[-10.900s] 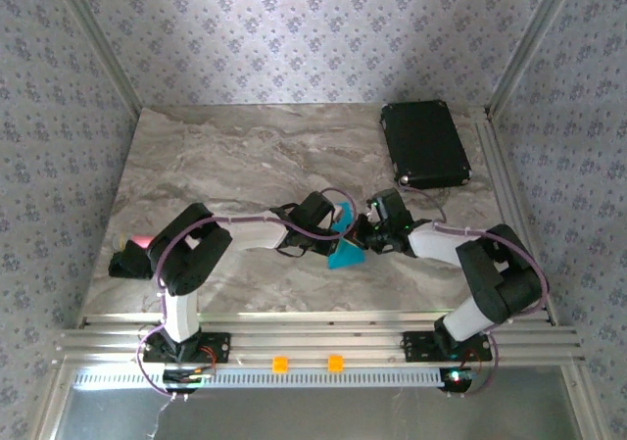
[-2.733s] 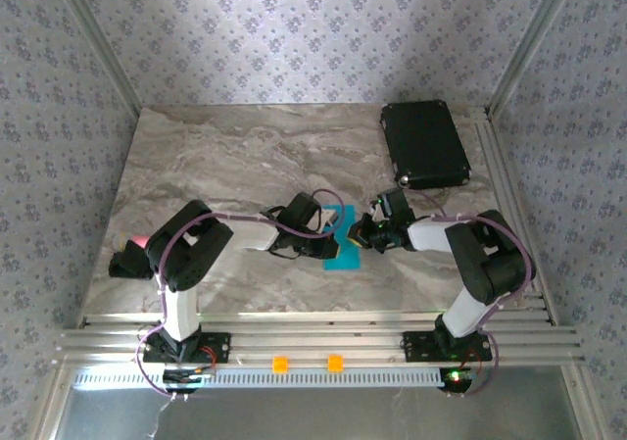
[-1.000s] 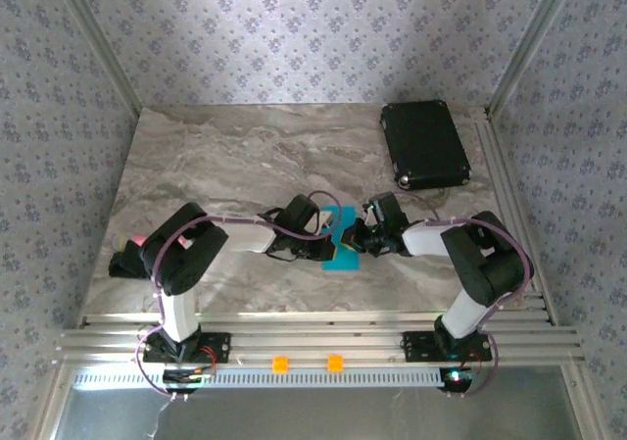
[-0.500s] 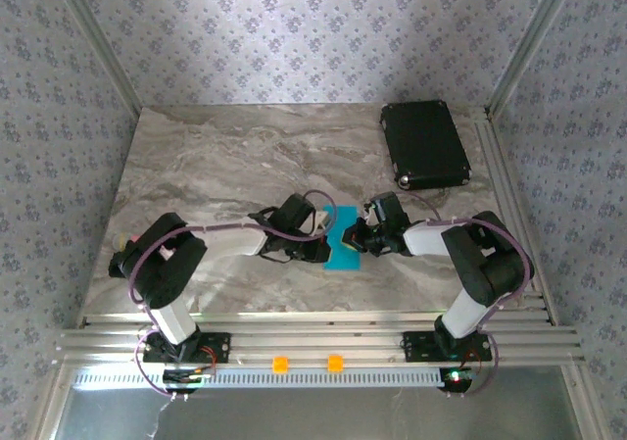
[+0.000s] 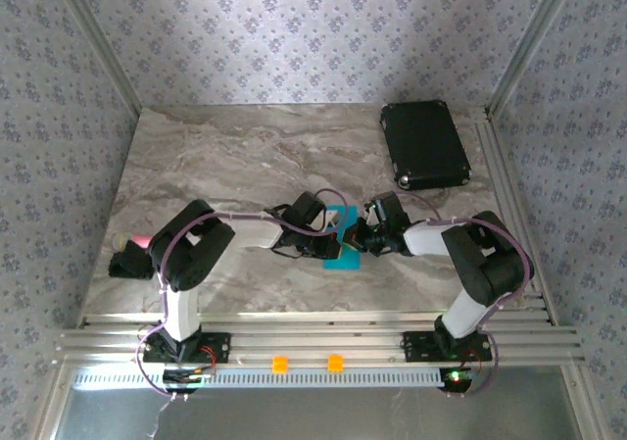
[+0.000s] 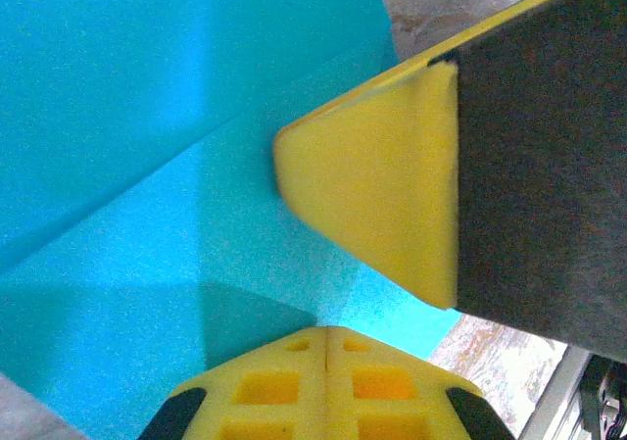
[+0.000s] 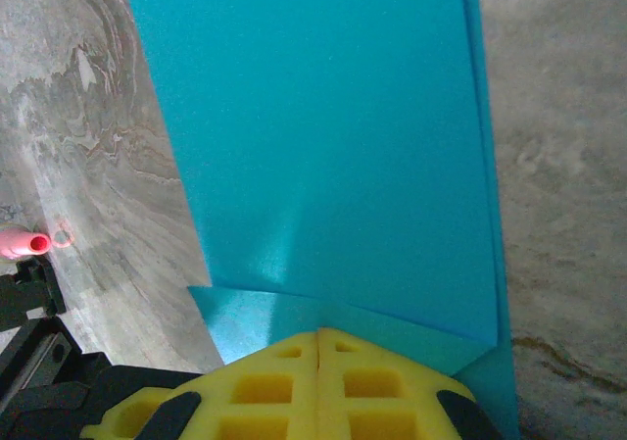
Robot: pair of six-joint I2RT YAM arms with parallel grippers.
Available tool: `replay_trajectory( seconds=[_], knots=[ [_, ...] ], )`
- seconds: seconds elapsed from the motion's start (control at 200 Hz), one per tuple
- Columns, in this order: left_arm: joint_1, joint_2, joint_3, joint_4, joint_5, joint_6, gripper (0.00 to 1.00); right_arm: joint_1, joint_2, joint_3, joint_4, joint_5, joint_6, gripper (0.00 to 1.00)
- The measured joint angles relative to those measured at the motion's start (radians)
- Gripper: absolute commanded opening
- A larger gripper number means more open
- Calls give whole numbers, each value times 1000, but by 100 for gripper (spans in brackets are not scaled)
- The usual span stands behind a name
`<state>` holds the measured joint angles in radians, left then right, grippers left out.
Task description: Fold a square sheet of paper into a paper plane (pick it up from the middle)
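The square sheet of paper (image 5: 342, 255) is bright cyan-blue and lies folded on the marble table, mid-front. Its outline is a layered strip, not the dart of a paper plane. My left gripper (image 5: 334, 235) comes in from the left, and its shut tips rest on the paper (image 6: 147, 166). In the left wrist view that gripper (image 6: 326, 330) has its jaws closed seam to seam. My right gripper (image 5: 354, 239) meets it from the right, also shut. Its yellow fingertip (image 6: 377, 185) presses the sheet. In the right wrist view this gripper (image 7: 318, 333) sits on a folded flap (image 7: 323, 146).
A black rectangular case (image 5: 423, 144) lies at the back right. A pink object (image 5: 140, 239) and a small black block (image 5: 125, 262) sit at the left edge. Aluminium rails (image 5: 313, 342) run along the front, with two orange clips (image 5: 280, 364).
The left gripper drew back to the left with its arm stretched low, then returned right onto the paper. The right gripper and the paper stayed almost still.
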<state>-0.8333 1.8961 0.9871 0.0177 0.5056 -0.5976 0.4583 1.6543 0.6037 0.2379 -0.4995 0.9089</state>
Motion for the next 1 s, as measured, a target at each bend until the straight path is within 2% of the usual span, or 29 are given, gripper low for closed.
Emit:
replay_trajectory(
  seconds=[0.235,0.725,0.875,0.999],
  knots=[
    [-1,-61,-96,53,-1,4,0,-2,1,0,-1,-7,0,0],
    [-33,-242,-204,-130,-89,73,0,-6,1,3,-8,-9,-2,0],
    [-24,-277,-200,-87,-103,60,0,-6,1,3,-8,-10,-4,0],
    [2,-232,-153,-40,-93,45,0,-6,1,3,-8,-10,-4,0]
  ],
)
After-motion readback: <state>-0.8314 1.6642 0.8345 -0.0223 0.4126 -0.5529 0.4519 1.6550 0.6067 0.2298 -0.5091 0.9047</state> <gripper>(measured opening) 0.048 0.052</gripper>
